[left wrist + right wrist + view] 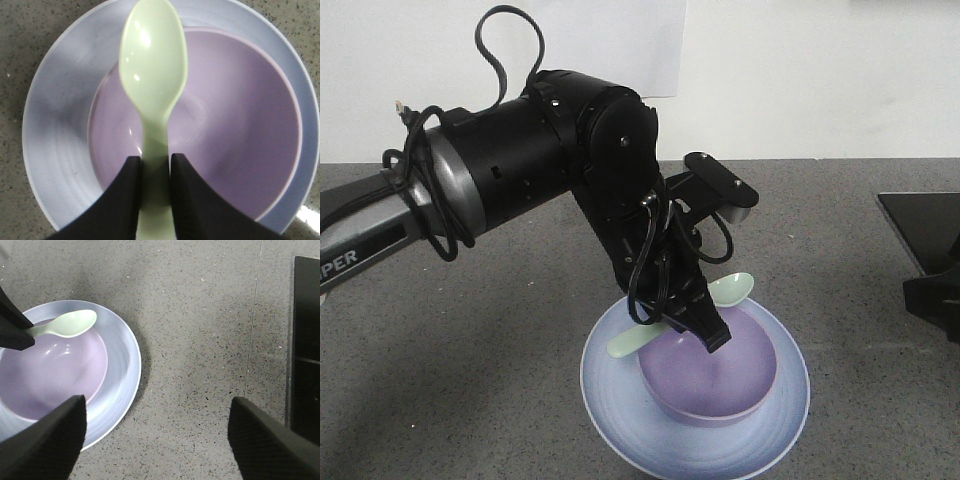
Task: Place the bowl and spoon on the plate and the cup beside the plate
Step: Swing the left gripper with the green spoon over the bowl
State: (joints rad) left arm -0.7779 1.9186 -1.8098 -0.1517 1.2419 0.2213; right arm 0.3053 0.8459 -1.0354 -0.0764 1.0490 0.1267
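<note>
The lavender bowl [715, 375] sits on the pale blue plate [620, 410] near the front of the grey table. My left gripper [155, 162] is shut on the handle of the mint-green spoon [152, 75], holding it over the bowl [230, 120] with the scoop pointing away. From the front, the spoon [735, 288] lies across the bowl's far rim, under the left gripper [710, 335]. My right gripper [157, 407] is open above bare table, just right of the plate [122, 365]. The cup is out of view.
A black flat panel [925, 225] lies at the table's right edge, and it also shows in the right wrist view as a dark slab [305, 340]. The left arm's bulk [550, 140] reaches in from the left above the table.
</note>
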